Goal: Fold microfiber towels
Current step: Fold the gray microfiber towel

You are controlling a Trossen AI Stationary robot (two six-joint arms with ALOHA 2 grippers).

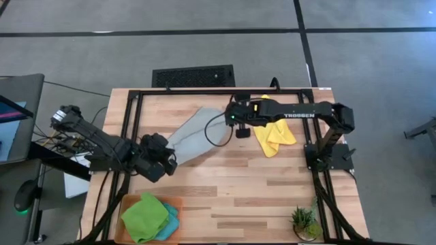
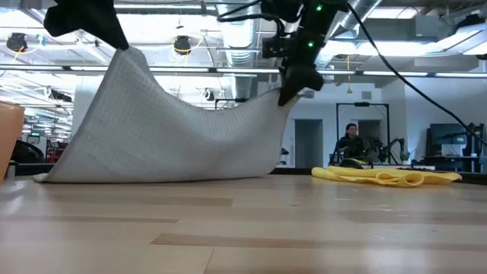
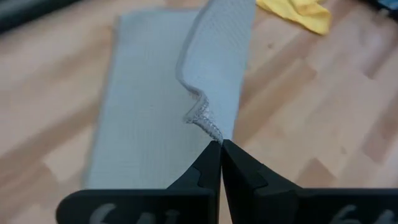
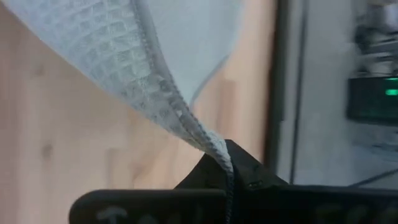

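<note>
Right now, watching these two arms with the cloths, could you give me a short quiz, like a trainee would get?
1. True or false: both grippers are shut on the same light grey towel.
2. Which cloth lies loose on the table under the right arm? A) yellow towel B) green towel C) teal towel
3. Fill in: the green and teal towels rest together on the orange ____.

Key
1. True: the left gripper and the right gripper each pinch a corner, and the towel sags between them, its lower edge on the table.
2. A
3. tray
</note>
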